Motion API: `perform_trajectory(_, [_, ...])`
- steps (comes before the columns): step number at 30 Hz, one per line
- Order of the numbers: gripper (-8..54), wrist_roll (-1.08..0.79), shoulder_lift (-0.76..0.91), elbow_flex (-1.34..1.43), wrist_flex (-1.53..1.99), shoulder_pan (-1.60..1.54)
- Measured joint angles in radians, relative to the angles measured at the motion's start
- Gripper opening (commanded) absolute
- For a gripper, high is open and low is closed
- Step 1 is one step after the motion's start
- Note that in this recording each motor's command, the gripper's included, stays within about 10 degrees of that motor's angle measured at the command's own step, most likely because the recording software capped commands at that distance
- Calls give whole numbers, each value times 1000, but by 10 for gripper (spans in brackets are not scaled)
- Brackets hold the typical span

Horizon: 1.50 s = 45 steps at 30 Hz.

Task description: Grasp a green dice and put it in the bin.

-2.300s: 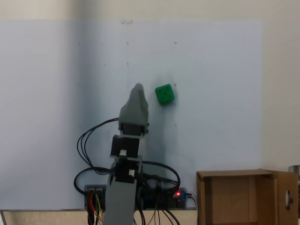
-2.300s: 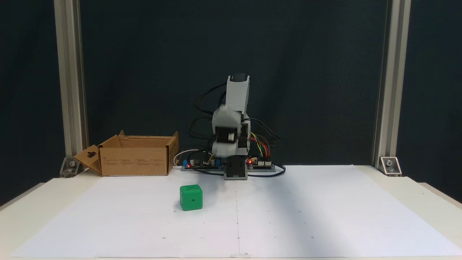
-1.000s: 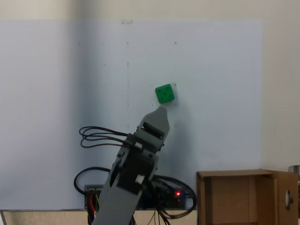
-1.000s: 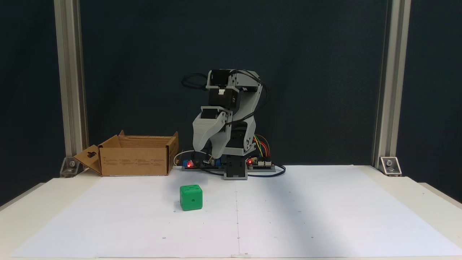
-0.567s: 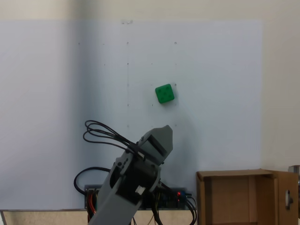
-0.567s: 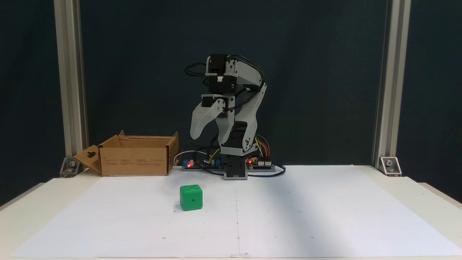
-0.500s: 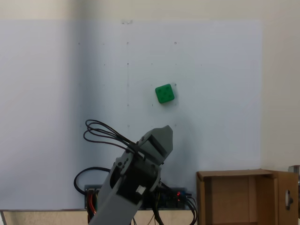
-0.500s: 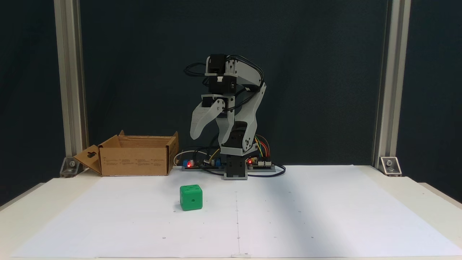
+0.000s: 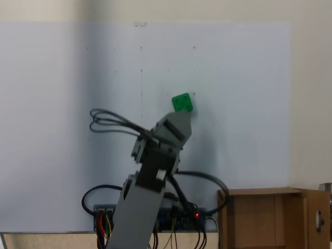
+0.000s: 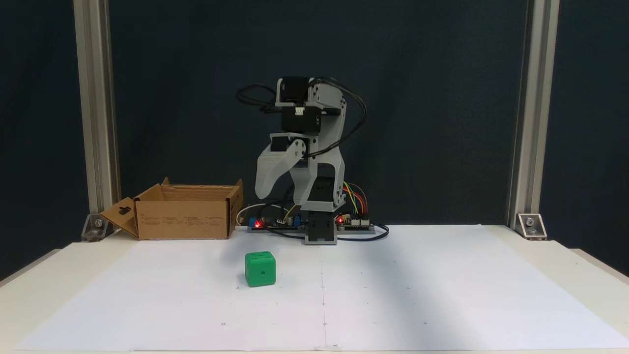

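**Arm reaches toward the dice; dice untouched on the paper**

Compared with half a second ago, the arm (image 10: pixel 314 147) has swung forward and lowered slightly. Seen from above, the gripper (image 9: pixel 181 118) now overlaps the near edge of the green dice (image 9: pixel 182 102), where before a clear strip of paper lay between them. From the front, the gripper (image 10: pixel 277 191) hangs well above the table, behind and a little to the right of the green dice (image 10: pixel 260 269), not touching it. The cable loops at the arm's elbow have shifted with the motion. The dice and the bin have not moved.

Pincer state: the two grey jaws stand apart in the front view, one tip slightly higher and to the left, the other nearer the arm, with a visible gap and nothing between them.

Surroundings: the dice rests on a white paper sheet (image 10: pixel 393 295) that covers the tabletop, left of the sheet's centre line in the front view. The bin (image 10: pixel 184 211), a brown cardboard box with a side flap folded outward, stands at the back left in that view, well apart from the dice; from above the bin (image 9: pixel 270 218) sits at the lower right. Nothing lies on the paper between dice and bin. Circuit boards with red lights and coloured wires (image 10: pixel 354 199) lie beside the arm's base. Two aluminium posts (image 10: pixel 96 113) frame the scene.

Count: one dice, one bin, one arm, two posts.
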Motion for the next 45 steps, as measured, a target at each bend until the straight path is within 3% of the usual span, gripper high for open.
perform_trajectory(13, [417,184,-118,-71,-3,-121])
perform_trajectory(22, [440,193,-120,-77,-63,-109])
perform_trajectory(31, [423,249,-141,-75,-63,-87])
perform_trajectory(45, [423,364,-298,-74,-175,-91])
